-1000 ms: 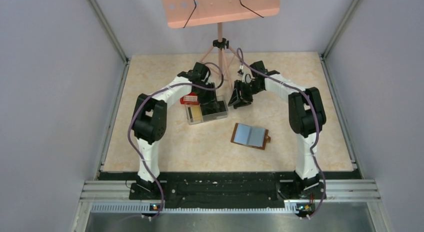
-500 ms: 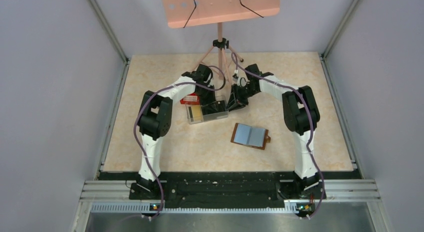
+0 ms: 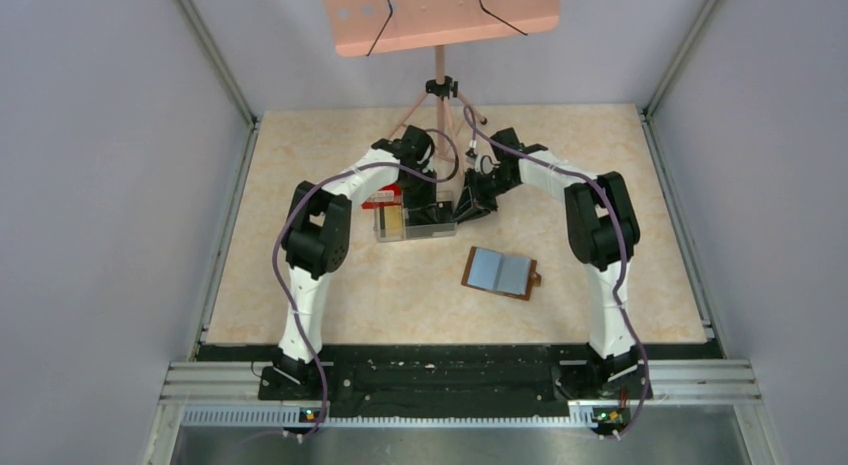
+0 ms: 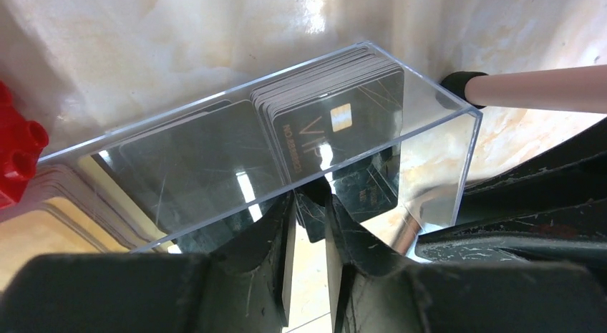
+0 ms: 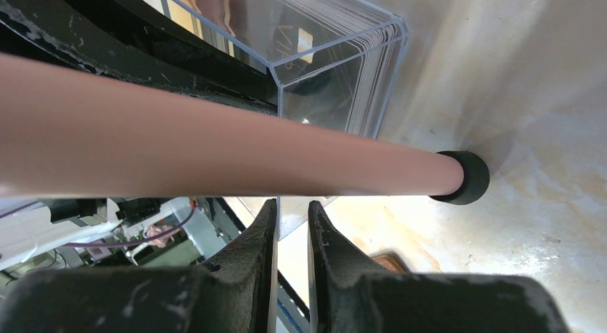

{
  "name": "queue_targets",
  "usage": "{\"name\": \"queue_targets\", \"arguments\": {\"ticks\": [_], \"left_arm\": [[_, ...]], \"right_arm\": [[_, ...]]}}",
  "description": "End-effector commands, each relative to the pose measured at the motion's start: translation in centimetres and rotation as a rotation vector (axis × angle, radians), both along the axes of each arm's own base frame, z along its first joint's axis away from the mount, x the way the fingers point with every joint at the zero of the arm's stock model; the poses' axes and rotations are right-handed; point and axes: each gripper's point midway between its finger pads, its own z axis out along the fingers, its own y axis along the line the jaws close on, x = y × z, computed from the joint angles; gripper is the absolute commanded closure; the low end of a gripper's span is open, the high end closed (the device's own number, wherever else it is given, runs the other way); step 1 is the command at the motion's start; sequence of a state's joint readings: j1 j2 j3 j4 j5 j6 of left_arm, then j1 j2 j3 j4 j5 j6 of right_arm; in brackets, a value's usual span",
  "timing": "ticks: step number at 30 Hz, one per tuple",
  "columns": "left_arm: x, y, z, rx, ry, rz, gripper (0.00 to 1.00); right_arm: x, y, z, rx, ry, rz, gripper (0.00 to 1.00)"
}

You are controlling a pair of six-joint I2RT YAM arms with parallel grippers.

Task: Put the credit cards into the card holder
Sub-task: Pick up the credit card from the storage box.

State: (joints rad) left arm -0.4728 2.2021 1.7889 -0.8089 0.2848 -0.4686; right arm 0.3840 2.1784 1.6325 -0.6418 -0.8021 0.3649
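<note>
One card holder point(image 3: 498, 273) was seen nearest the arm bases in the top view, laid open and flat on the table point(image 3: 330, 285), at about 4 o'clock from the clear box point(image 3: 412, 240). Blue-grey inner faces were framed by a brown rim. Its long axis was laid nearly from 9 to 3 o'clock, the right end dipped slightly toward the bases.

Farther back, the credit cards point(image 4: 333, 114) were stacked inside the box, a black stack lettered VIP at one end and tan-yellow ones at the other. That lettering was given only by the left wrist view. The left gripper point(image 4: 309, 208) was held narrow at the box's near wall, something dark between its fingers; a grip could not be confirmed. The right gripper point(image 5: 292, 222) was likewise narrowed, with the box's clear corner in its gap; contact could not be told.

A red studded object point(image 3: 381, 198) was found at 10 o'clock from the box. A pink stand leg point(image 5: 215, 147) was planted just beside the box's end.
</note>
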Motion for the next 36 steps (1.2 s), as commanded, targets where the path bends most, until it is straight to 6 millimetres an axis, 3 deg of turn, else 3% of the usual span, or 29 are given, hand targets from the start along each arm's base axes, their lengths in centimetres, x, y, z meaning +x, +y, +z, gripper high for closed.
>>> {"name": "queue_targets", "arguments": {"ticks": [1, 10, 14, 25, 36], "left_arm": [[-0.1, 0.0, 0.5, 0.044, -0.029, -0.056, 0.76], [0.2, 0.1, 1.8, 0.05, -0.054, -0.069, 0.95], [0.1, -0.7, 2.6, 0.005, -0.058, -0.077, 0.99], [0.6, -2.7, 5.9, -0.131, -0.103, -0.08, 0.99], [0.4, -3.6, 7.7, -0.242, -0.095, -0.069, 0.87]], "right_arm": [[-0.8, 2.3, 3.1, 0.108, -0.032, 0.064, 1.0], [-1.2, 2.5, 3.6, 0.11, -0.037, 0.07, 1.0], [-1.2, 2.6, 3.6, 0.109, -0.037, 0.07, 1.0], [-1.3, 2.4, 3.6, 0.1, -0.039, 0.064, 1.0], [-1.3, 2.4, 3.5, 0.094, -0.039, 0.06, 1.0]]}}
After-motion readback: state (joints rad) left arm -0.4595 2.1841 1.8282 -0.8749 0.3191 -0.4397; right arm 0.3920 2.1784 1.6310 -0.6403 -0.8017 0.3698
